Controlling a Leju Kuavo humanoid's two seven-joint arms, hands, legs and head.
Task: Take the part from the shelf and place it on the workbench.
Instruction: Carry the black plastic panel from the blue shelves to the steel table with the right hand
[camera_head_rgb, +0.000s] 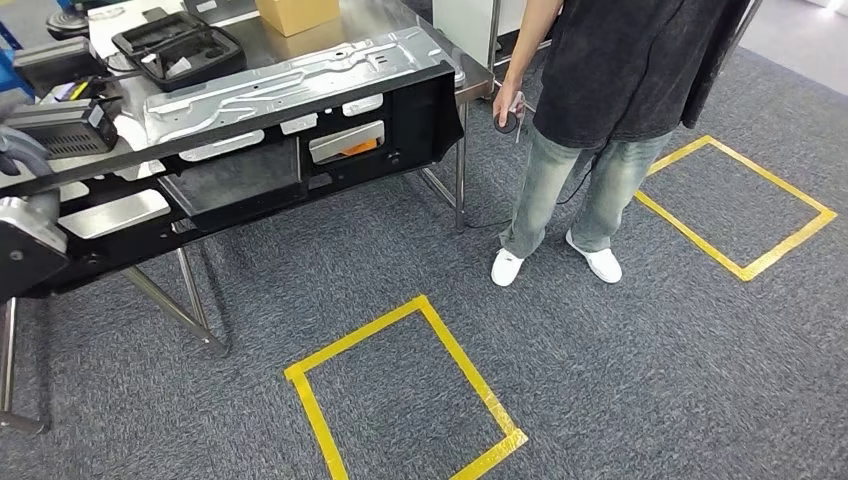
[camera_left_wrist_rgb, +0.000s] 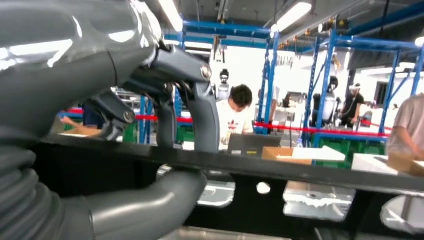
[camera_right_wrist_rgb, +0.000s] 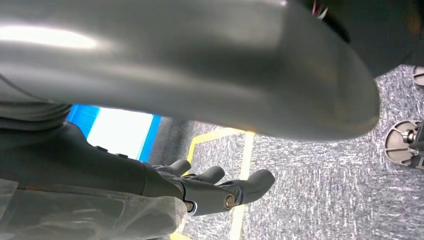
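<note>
The left hand (camera_left_wrist_rgb: 150, 100) grips the top edge of the long black part (camera_left_wrist_rgb: 280, 172); its dark fingers (camera_left_wrist_rgb: 205, 120) hook over the edge and its thick thumb (camera_left_wrist_rgb: 150, 210) presses from below; the part stretches away from the fingers, over the near edge of the shiny metal workbench (camera_head_rgb: 400, 25); the right hand (camera_right_wrist_rgb: 210, 187) holds nothing; its fingers (camera_right_wrist_rgb: 255, 180) hang apart, a little bent, above the grey carpet (camera_right_wrist_rgb: 320, 190) and a yellow tape line (camera_right_wrist_rgb: 240, 190); a person (camera_head_rgb: 610, 90) stands beside the workbench.
</note>
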